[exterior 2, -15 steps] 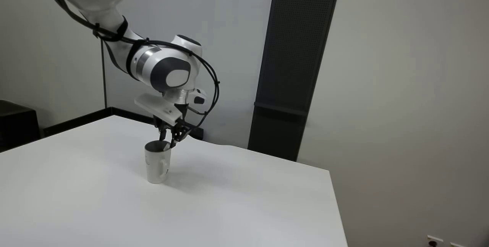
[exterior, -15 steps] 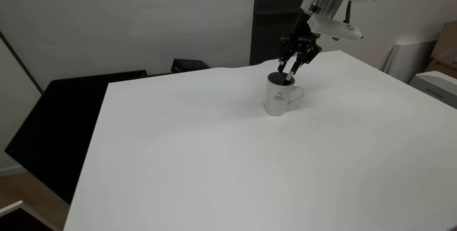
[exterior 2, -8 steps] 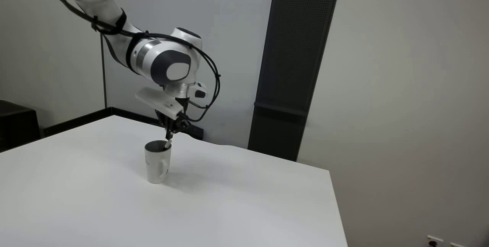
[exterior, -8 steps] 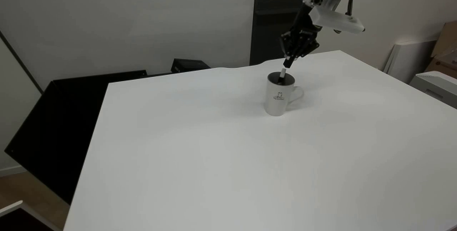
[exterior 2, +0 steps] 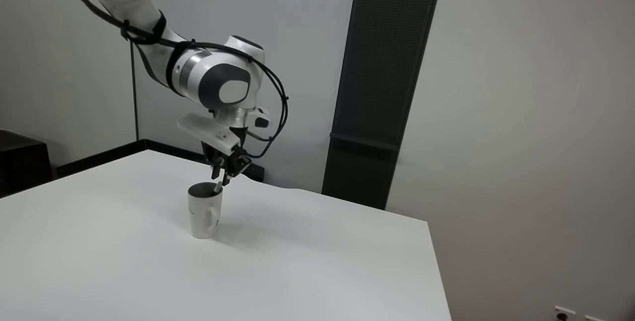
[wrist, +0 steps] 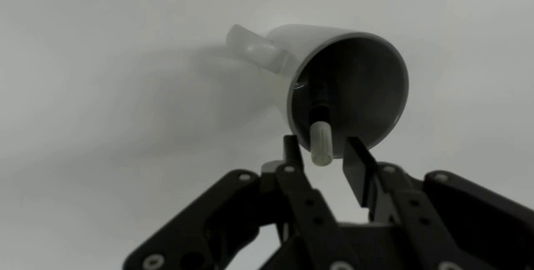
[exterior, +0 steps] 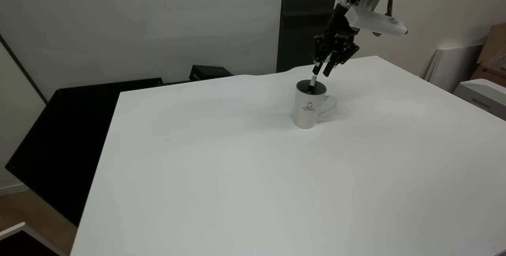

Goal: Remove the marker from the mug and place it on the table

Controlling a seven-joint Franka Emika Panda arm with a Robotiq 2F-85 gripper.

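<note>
The white mug stands upright on the white table, with its handle on one side. The marker leans inside it, its light end sticking up past the rim and its dark part down in the mug; the lower end is lost in the dark inside. It also shows in both exterior views. My gripper is partly open and empty just above the marker's light end. In the wrist view, the light end appears between the fingertips of my gripper, nearer the left one. I cannot tell if they touch.
A black surface lies beyond one table edge in an exterior view. A black box sits behind the table. A light-grey device stands beyond the opposite edge. A dark panel rises behind the table.
One second ago my open gripper was lower, at the mug's mouth. It rose and shut above the marker, and now it has opened again. The marker has tipped away from the handle, more upright.
</note>
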